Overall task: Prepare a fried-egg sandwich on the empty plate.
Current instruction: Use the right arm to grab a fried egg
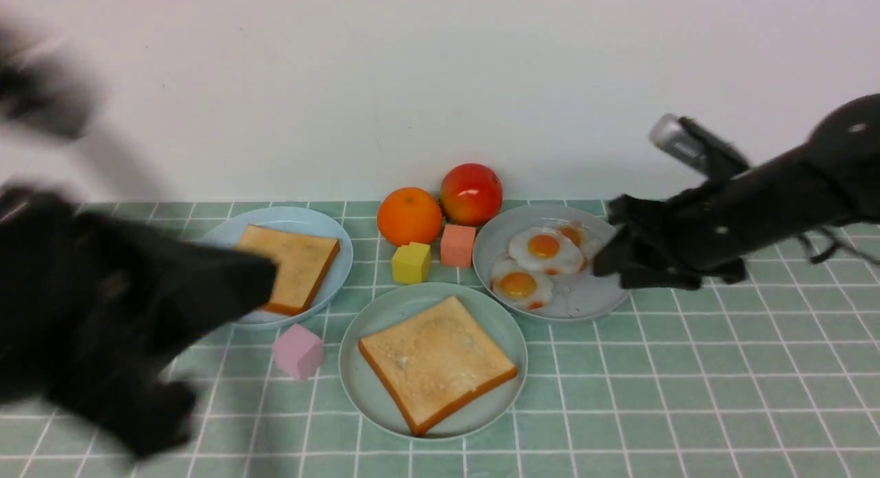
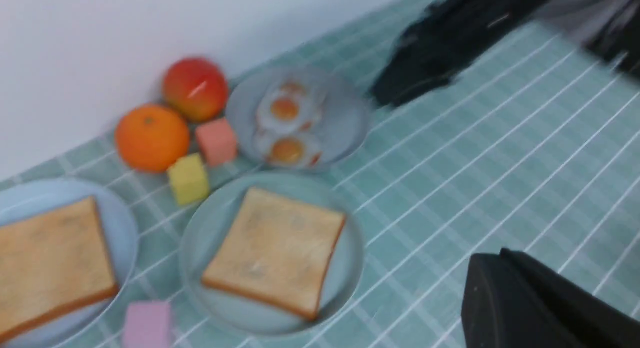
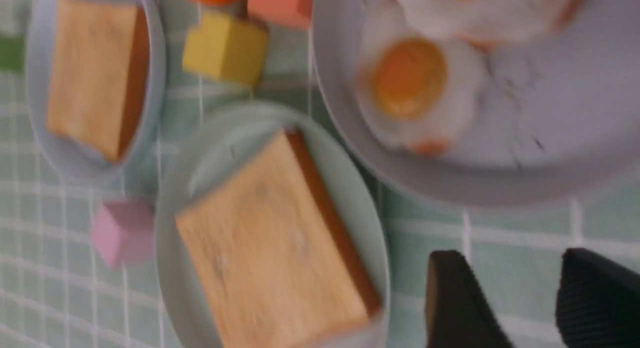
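Sandwich layout, with the mint-green plate [image 1: 349,368] as landmark. One toasted bread slice [image 1: 440,361] lay flat on this plate; a second slice [image 1: 295,261] lay on the pale blue plate [image 1: 316,222], behind and to the left. The fried eggs [image 1: 543,247] lay on the grey plate [image 1: 584,302], behind and to the right. The yellow block [image 1: 411,263], salmon block [image 1: 458,245], orange [image 1: 410,216] and red fruit [image 1: 471,194] stood behind the landmark, the pink block [image 1: 298,352] to its left. The right gripper [image 3: 510,260] was open and empty, to its right; the left gripper [image 2: 505,268], blurred in the front view, was closed.
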